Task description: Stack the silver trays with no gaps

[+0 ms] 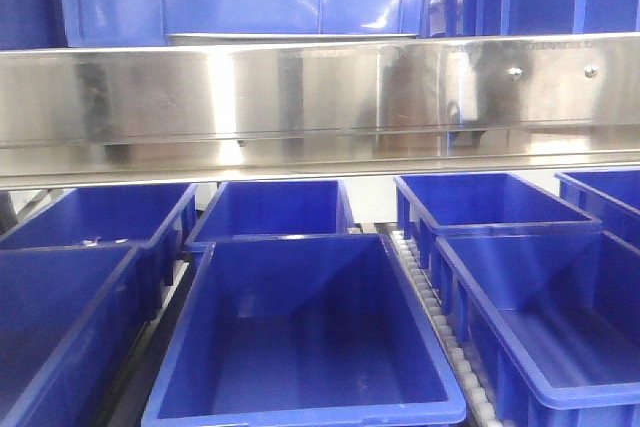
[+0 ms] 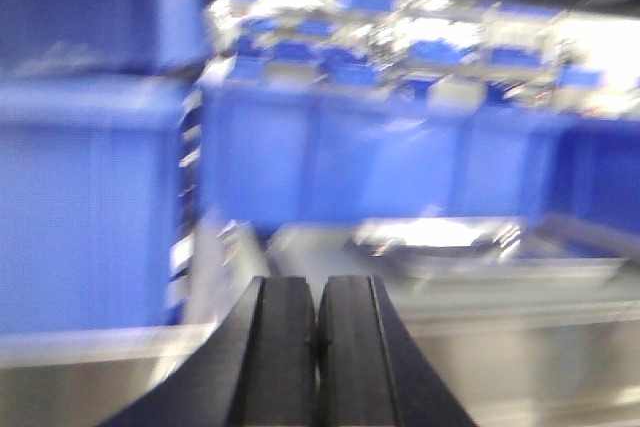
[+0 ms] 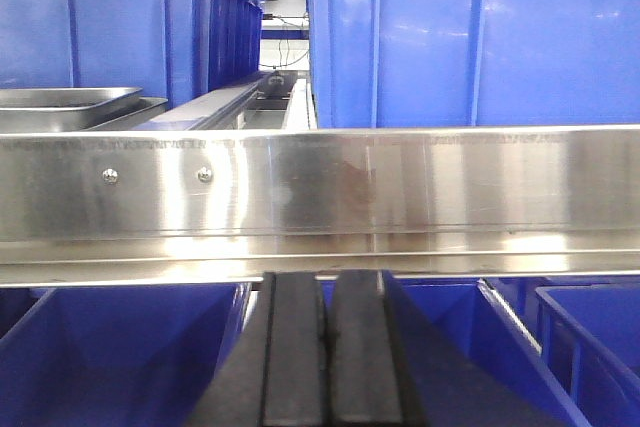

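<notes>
Both your pincers are pressed closed on nothing: the left pincer (image 2: 317,347) in a blurred view, the right pincer (image 3: 328,347) just below the steel band (image 3: 320,197). The silver trays (image 3: 70,102) sit behind that band at the tabletop's left side, beside tall blue bins (image 3: 120,27); another tray (image 2: 440,242) shows ahead of your left pincer.

This looks like a warehouse or factory sorting line. Rows of open blue plastic bins (image 1: 300,337) sit side by side on a roller conveyor (image 1: 430,307) whose small white rollers show between them. A long brushed-steel band (image 1: 320,107) with screws crosses above the bins, more tall blue bins (image 3: 470,37) are stacked behind it, and a silver tray (image 3: 70,99) rests on the upper level.
</notes>
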Robot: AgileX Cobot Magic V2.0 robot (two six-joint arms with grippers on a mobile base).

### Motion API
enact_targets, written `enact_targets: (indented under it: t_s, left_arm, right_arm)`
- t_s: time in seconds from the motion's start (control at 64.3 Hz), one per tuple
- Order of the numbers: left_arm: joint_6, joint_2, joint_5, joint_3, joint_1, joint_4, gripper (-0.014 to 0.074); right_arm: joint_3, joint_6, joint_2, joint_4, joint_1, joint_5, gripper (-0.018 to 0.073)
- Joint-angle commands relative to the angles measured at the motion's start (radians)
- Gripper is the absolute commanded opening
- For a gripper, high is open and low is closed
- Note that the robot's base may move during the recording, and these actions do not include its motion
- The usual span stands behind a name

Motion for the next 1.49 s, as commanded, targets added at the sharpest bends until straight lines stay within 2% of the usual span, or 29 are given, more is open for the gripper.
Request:
enact_targets:
  t_s: [0.0,0.14,0.264,0.622,0.777,0.917,1.477]
  left_arm:
    - [0.014,-0.056,-0.026,0.074,0.039,-0.015,-0.0007]
    - [0.014,-0.139,-0.042,0.187,0.084,-0.036,-0.0007]
    - [0.014,-0.139,-0.036,0.201,0.104,-0.061,-0.0007]
    - [0.019,-0.139,0.043,0.201,0.106,-0.026,-0.0007]
    - [0.026,-0.139,0.036,0.201,0.106,-0.026,-0.0007]
    - [0.092,-0.139,0.036,0.201,0.106,-0.026,-0.0007]
    - [0.092,-0.139,0.036,0.201,0.106,-0.026,-0.0007]
  right_arm:
    - [-0.001,0.0,-0.007,0.0,-0.001,-0.009,-0.0079]
    - [-0.001,0.0,-0.007,0.0,-0.001,-0.009,-0.0079]
    - [-0.001,0.0,-0.007,0.0,-0.001,-0.009,-0.0079]
    - [-0.001,0.0,-0.007,0.0,-0.001,-0.009,-0.0079]
    - [-0.001,0.0,-0.007,0.0,-0.001,-0.009,-0.0079]
    - [-0.001,0.0,-0.007,0.0,-0.001,-0.009,-0.0079]
    - [-0.001,0.0,-0.007,0.0,-0.001,-0.009,-0.0079]
